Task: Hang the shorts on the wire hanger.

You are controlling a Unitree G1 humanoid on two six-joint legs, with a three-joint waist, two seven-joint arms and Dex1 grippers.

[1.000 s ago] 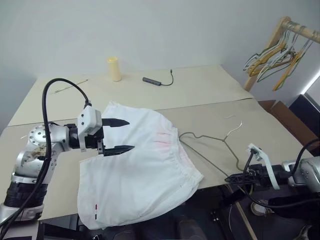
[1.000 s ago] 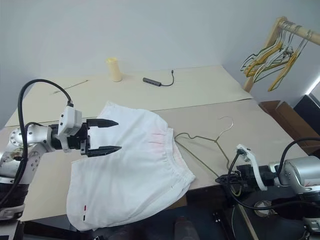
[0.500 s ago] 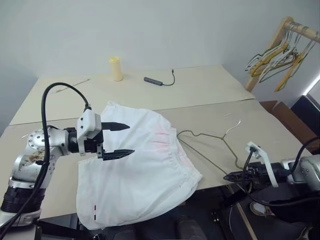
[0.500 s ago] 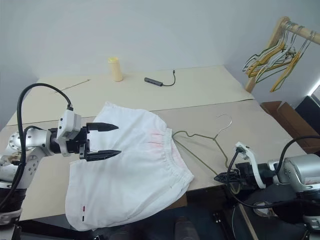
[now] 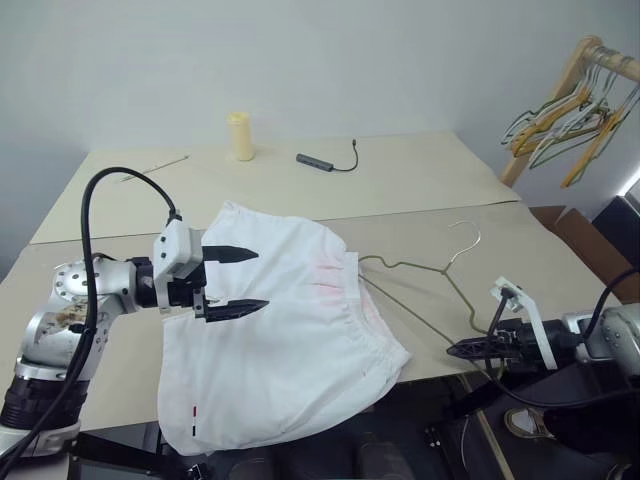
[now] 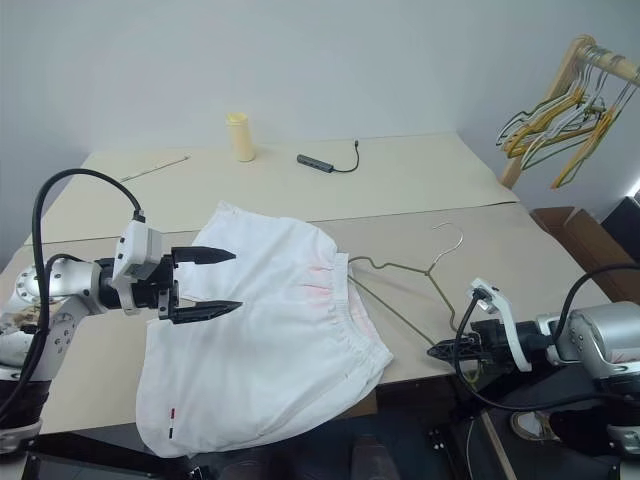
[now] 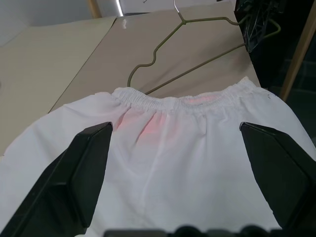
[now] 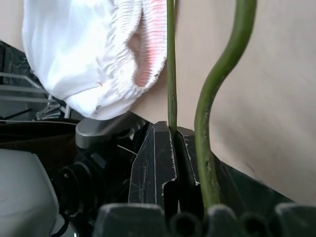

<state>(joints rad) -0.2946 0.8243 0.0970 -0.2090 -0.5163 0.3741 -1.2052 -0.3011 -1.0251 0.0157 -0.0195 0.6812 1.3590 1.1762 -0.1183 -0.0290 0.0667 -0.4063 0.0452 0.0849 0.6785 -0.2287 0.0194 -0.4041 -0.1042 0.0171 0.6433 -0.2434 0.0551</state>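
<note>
Eye views: The shorts (image 5: 285, 330) lie flat on the table (image 5: 420, 190), waistband toward the robot's right; their lower hem hangs over the near table edge. A small dark-red mark sits near that hem. The wire hanger (image 5: 430, 285) lies on the table just beside the waistband. Its inner end seems to run under or against the waistband, but the contact point is hard to make out. Its hook curves away from the robot. The left gripper (image 5: 232, 280) hovers over the left half of the shorts, fingers spread wide, nothing between them; whether the lower finger touches the cloth cannot be told. The right gripper (image 5: 462, 351) sits at the near table edge, closed on the hanger's near corner. A yellow cup (image 5: 239, 136) and a dark cable (image 5: 330, 160) lie at the far side, well apart from the shorts. Coloured hangers (image 5: 565, 115) on a wooden rack at the right are partly cut off by the frame.

Left wrist view: The two fingers (image 7: 74, 182) stand wide apart, the shorts (image 7: 187, 158) between and beyond them. The gathered waistband shows a faint pink tint. The hanger (image 7: 182, 64) lies past the waistband; its far end is cut off.

Right wrist view: The fingers (image 8: 155, 163) are pinched on one thin wire of the hanger (image 8: 171, 64). A second, curving wire passes beside them, outside the grip. The waistband (image 8: 138, 49) lies just beside the wire; contact cannot be told.
</note>
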